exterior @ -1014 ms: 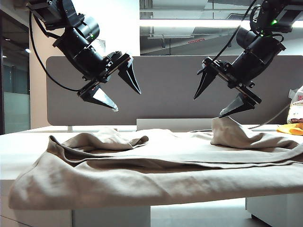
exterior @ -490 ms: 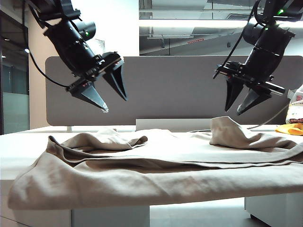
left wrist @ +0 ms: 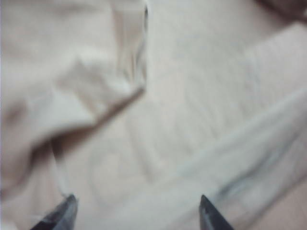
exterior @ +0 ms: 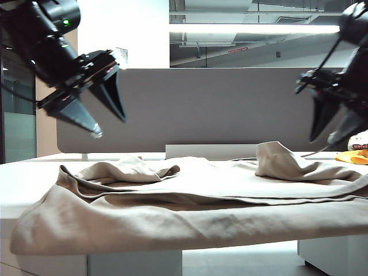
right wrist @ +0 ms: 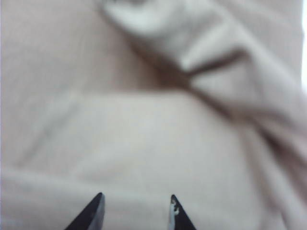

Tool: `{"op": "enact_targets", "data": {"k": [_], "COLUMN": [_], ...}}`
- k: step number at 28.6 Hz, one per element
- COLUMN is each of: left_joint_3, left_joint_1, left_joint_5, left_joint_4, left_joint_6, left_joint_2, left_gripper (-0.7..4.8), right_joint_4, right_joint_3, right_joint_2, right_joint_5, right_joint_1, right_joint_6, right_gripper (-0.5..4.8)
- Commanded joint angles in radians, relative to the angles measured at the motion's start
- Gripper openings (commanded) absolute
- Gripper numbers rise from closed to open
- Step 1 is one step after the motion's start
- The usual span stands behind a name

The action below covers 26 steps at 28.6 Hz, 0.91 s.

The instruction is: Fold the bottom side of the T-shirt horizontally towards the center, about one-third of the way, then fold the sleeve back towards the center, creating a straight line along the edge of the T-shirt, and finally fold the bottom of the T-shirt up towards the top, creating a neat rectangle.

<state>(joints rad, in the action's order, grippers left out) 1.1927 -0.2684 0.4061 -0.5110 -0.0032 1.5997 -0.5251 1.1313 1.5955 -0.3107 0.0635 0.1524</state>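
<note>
Exterior view: left gripper (exterior: 109, 122) jaws apart, right gripper (exterior: 336, 135) jaws slightly apart, both empty above the surface (exterior: 26, 172) | large plain beige knit T-shirt (exterior: 190, 215): soft, light, limp | pinch its hemmed bottom edge (exterior: 190, 200) near both ends

A white desk (exterior: 34, 172) carries the cloth, its front edge hidden under draped fabric. Along its far edge stands a grey partition panel (exterior: 213, 109). At the desk's far right corner lie a yellow-orange object (exterior: 353, 156) and a white printed bag (exterior: 362, 140), both cut off by the frame. Behind, a long ceiling light (exterior: 253, 28) glows.
</note>
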Motion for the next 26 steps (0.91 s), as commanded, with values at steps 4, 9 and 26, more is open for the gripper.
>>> {"op": "enact_targets", "data": {"k": [4, 9, 26], "left_joint_3": [-0.219, -0.423, -0.743], "left_joint_1": [-0.002, -0.002, -0.003], "left_joint_5": [0.001, -0.002, 0.001], "left_joint_4": [0.065, 0.140, 0.208], "left_joint_6": [-0.061, -0.121, -0.240], "left_joint_2": [-0.146, -0.290, -0.476], "left_gripper": [3.36, 3.37, 4.38], "right_joint_4": [0.076, 0.088, 0.026], "right_joint_3": [-0.256, -0.407, -0.527], "right_joint_2": [-0.222, -0.379, -0.515], "right_joint_5": [-0.006, -0.040, -0.030], "right_joint_1": [-0.051, -0.109, -0.142], "right_joint_6": [0.019, 0.046, 0.056], "right_gripper": [2.08, 2.58, 3.72]}}
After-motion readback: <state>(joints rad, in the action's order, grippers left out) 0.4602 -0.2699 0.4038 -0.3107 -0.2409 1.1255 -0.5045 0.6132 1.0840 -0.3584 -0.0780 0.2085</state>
